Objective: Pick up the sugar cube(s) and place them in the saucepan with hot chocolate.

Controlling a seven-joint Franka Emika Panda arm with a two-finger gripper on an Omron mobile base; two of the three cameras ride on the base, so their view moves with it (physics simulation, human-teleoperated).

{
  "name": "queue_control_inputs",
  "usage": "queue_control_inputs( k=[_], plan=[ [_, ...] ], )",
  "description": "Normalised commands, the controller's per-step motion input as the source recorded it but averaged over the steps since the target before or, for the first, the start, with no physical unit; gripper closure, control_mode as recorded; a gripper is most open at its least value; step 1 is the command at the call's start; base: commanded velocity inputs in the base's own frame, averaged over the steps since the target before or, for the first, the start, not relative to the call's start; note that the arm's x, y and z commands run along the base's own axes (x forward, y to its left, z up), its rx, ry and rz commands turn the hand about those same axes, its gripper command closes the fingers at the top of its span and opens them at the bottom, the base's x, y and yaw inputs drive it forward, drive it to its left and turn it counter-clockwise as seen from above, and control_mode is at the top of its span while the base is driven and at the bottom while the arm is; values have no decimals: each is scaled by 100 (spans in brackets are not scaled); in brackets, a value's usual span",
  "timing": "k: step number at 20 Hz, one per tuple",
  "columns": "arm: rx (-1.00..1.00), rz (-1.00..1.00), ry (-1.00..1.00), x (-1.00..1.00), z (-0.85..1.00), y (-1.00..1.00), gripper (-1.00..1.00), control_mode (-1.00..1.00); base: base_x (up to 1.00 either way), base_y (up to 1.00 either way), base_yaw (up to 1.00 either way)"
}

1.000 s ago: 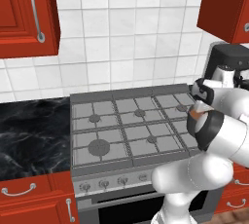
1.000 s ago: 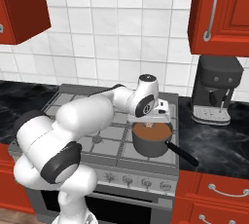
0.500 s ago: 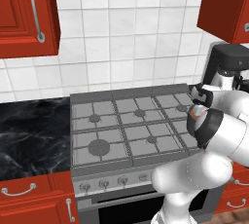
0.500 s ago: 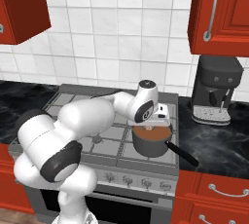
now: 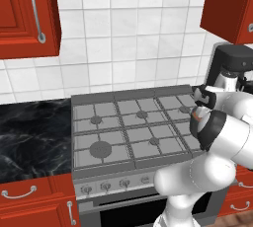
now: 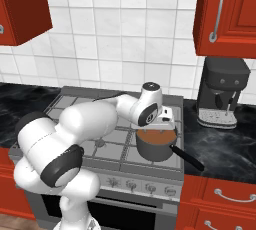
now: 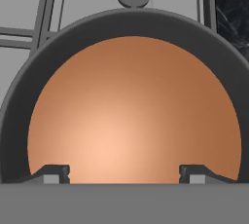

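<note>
The saucepan [image 6: 154,152], a round dark grey pot with brown hot chocolate, stands on the stove's front right burner, its dark handle [image 6: 188,158] pointing to the front right. My gripper [image 6: 167,122] hangs just above its rim, pointing down. In the hand view the saucepan's wall [image 7: 121,23] rings the brown liquid, and my gripper [image 7: 124,173] is open over it, the fingertips [image 7: 52,172] set wide apart with nothing between them. The sugar cubes are out of view.
A black coffee machine [image 6: 220,92] stands on the dark marble counter [image 6: 230,141] right of the stove [image 5: 128,132]. The other grates carry nothing. Red cabinets [image 6: 227,14] hang above, and red drawers [image 6: 225,196] sit below the counter.
The jaws have gone from nearly shut to wide apart. The hand has settled a little closer over the saucepan.
</note>
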Motion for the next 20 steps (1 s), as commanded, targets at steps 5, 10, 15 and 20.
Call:
queue_control_inputs(
  k=[5,10,15,20],
  plan=[
    [6,0,-2,-8,27,-2,-100,-100,0,0,0],
    [9,0,0,-6,41,0,-100,-100,0,0,0],
    [5,-1,0,-2,17,-1,-100,-100,0,0,0],
    [5,-4,-7,-14,16,0,-100,-100,0,0,0]
  ],
)
